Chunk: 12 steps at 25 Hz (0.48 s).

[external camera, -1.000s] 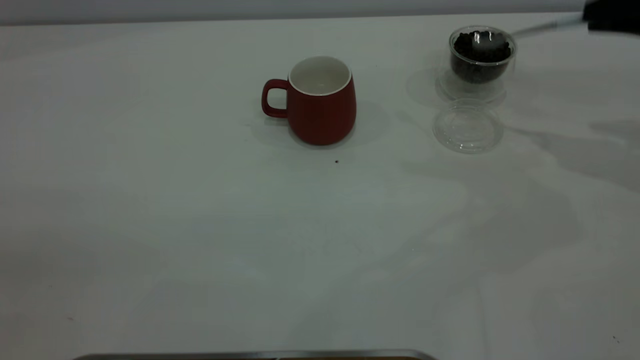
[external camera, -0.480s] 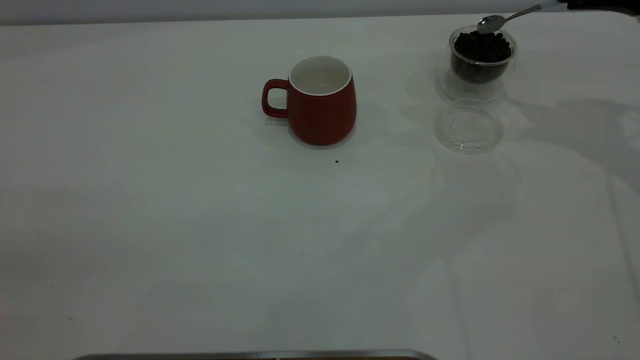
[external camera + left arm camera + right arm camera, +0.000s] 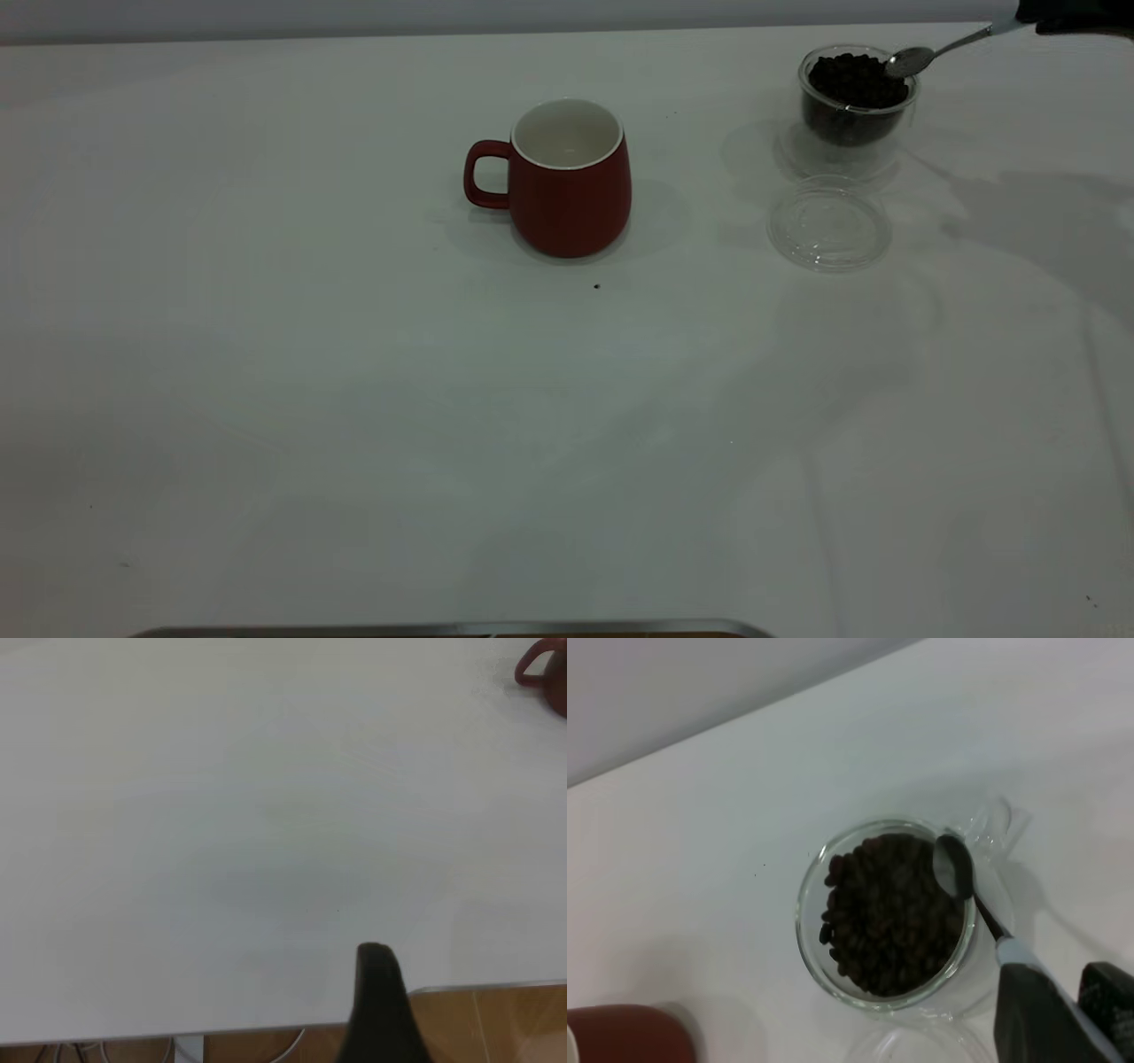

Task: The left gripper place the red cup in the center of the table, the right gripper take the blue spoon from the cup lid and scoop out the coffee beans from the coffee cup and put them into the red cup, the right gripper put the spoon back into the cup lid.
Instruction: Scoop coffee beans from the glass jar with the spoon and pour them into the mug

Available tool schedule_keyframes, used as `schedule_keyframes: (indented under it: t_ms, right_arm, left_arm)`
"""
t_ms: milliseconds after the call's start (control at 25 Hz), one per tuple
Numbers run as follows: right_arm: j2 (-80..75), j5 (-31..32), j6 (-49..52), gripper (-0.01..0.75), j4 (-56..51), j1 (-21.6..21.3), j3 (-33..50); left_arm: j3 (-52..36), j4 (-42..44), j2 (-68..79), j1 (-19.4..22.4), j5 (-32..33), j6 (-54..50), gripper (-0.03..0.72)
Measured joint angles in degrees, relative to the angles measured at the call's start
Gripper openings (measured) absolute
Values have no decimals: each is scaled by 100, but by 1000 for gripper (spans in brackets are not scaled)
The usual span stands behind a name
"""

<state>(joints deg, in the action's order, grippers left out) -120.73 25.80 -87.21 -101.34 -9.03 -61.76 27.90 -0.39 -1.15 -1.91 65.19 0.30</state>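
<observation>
Spoon bowl at the rim of the coffee cup [image 3: 855, 96]

The right gripper [image 3: 1063, 1014] clamps its fingers on the blue spoon [image 3: 976, 896] — bowl over the coffee beans [image 3: 890, 911]. The red cup [image 3: 554, 175] stands mid-tabletop [image 3: 354, 399], the cup lid [image 3: 829, 225] lies bare; left gripper [image 3: 381, 1010] hangs apart — finger state unclear.

red cup [image 3: 570, 177] on the table [image 3: 354, 399], mid-width, toward the far edge | coffee cup [image 3: 856, 97] at the far right corner, coffee beans [image 3: 852, 80] in it | cup lid [image 3: 829, 223] just in front of the coffee cup | blue spoon [image 3: 930, 53] bowl over the coffee cup's right rim, handle running toward the right edge.
</observation>
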Motion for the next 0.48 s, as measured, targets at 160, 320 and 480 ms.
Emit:
schedule_keyframes:
  t_ms: [160, 320, 480]
  right_arm:
    - [-268, 80, 18, 110, -11, 0, -57]
    - [-357, 186, 30, 110, -16, 0, -57]
    - [-357, 382, 127, 110, -16, 0, -57]
  left_arm:
    - [0, 0, 0, 0, 0, 11, 587]
    - [0, 0, 0, 0, 0, 6, 587]
    - [0, 0, 0, 0, 0, 6, 587]
